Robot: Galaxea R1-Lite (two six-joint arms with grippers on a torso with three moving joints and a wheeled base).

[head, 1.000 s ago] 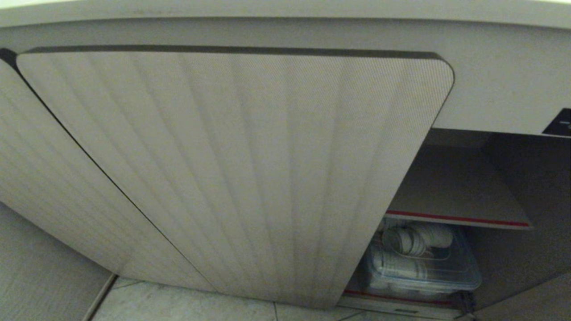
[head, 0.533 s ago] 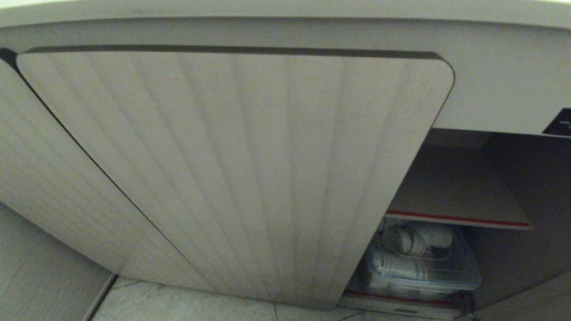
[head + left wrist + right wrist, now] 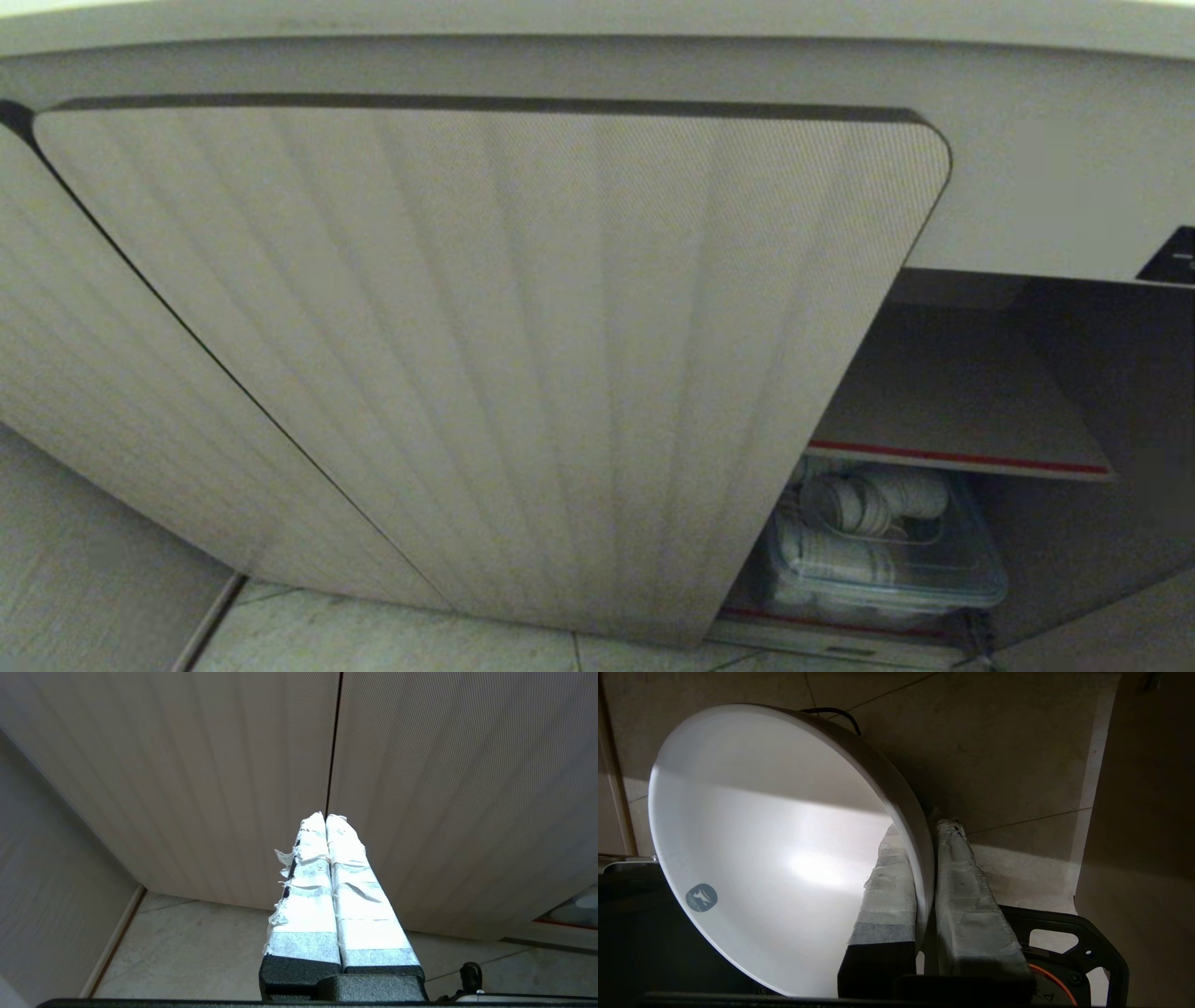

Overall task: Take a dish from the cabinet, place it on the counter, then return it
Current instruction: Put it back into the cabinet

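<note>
Right gripper: seen only in its own wrist view; its taped fingers are pinched on the rim of the dish, one finger inside the bowl and one outside.
Dish: a plain white bowl, tipped on edge so its inside faces the wrist camera; a small grey mark sits on the inner wall; it hangs over the tiled floor, clear of any shelf.
Left gripper: its white-taped fingers are pressed together with nothing between them; it points at the seam between two closed ribbed doors, close to it, and touch cannot be told.
Cabinet: beige, low; in the head view the ribbed round-cornered door fills most of the frame and the opening shows at the right.
Shelf: inside the opening, with a red front edge, nothing seen on its visible part.
Clear box: below the shelf on the cabinet bottom, holding stacked white paper cups lying on their sides.
Black label: on the cabinet front above the opening, at the right edge of the head view.
</note>
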